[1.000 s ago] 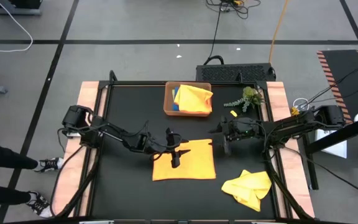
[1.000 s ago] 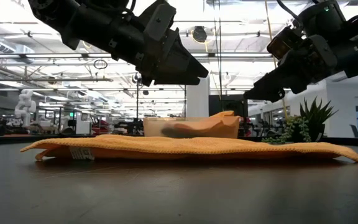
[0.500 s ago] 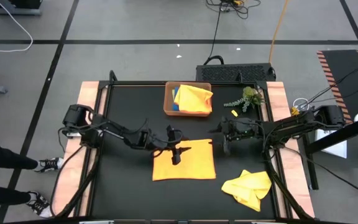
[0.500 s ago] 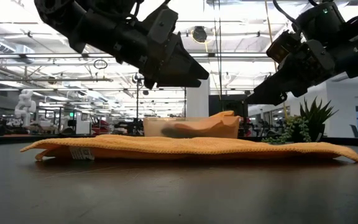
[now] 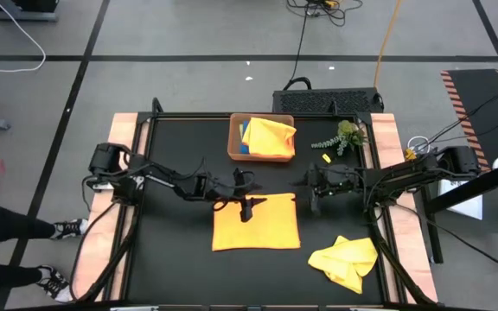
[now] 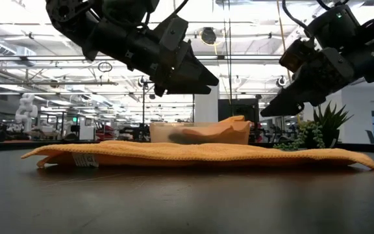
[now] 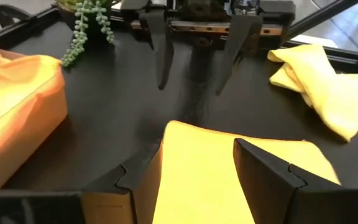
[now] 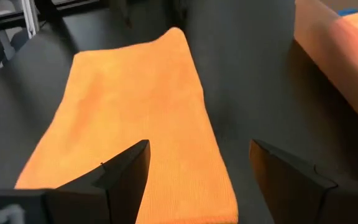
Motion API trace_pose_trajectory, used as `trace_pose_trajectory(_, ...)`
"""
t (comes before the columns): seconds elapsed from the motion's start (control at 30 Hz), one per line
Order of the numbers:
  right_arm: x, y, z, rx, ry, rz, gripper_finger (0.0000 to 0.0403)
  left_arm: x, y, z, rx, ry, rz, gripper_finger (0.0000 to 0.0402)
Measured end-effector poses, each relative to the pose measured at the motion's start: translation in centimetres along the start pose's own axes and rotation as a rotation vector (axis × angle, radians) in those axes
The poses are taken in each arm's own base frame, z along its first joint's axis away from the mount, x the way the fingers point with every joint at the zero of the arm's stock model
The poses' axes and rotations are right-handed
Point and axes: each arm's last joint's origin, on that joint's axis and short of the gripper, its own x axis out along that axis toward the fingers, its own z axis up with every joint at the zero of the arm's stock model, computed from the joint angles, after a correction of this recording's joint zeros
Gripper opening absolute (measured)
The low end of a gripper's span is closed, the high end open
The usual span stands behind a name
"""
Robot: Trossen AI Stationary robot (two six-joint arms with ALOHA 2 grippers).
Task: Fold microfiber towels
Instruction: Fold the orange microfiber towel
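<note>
An orange towel (image 5: pixel 256 223) lies flat on the black table, also in the low view (image 6: pixel 193 153). My left gripper (image 5: pixel 247 201) hovers open over the towel's far edge, its fingers standing above the cloth in the left wrist view (image 7: pixel 197 146). My right gripper (image 5: pixel 311 195) hovers open just right of the towel's far right corner, facing the towel (image 8: pixel 135 118). Both are clear of the cloth in the low view. A crumpled yellow towel (image 5: pixel 344 259) lies at the near right. Another yellow towel (image 5: pixel 269 135) lies in the tray.
A brown tray (image 5: pixel 234 138) stands at the far middle, with a blue cloth under the yellow one. A green plant sprig (image 5: pixel 342 136) lies at the far right. Bare black table lies to the left of the orange towel.
My left gripper has gone toward the table's far edge, from over the middle of the orange towel to over its far edge, staying open. The towel has kept still.
</note>
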Motion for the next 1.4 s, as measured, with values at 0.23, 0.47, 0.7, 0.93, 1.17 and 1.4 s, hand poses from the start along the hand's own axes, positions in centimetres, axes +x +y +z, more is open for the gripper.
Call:
trace_pose_trajectory(0.23,-0.4,-0.4,-1.5,0.023,0.010,-0.076,0.0265,0.1,0.5,0.1,0.038,0.007,-0.040,0.0202)
trace_pose_trajectory(0.47,-0.5,-0.7,-2.0,0.066,0.013,-0.140,0.0265,0.2,1.2,0.3,0.031,0.005,-0.049,0.0202)
trace_pose_trajectory(0.7,-0.2,-1.0,-2.0,0.083,-0.004,-0.149,0.0265,0.3,1.9,0.6,0.037,-0.013,-0.061,0.0202)
trace_pose_trajectory(0.93,0.7,-1.5,-2.8,0.126,0.053,-0.167,0.0265,0.4,1.9,0.7,0.035,-0.024,-0.086,0.0202)
trace_pose_trajectory(1.17,2.6,-1.5,-3.1,0.142,0.155,-0.111,0.0265,0.4,1.7,0.7,0.026,-0.028,-0.094,0.0202)
trace_pose_trajectory(1.4,3.1,-1.8,-4.0,0.199,0.213,-0.139,0.0264,0.3,1.1,0.5,0.030,-0.017,-0.138,0.0202)
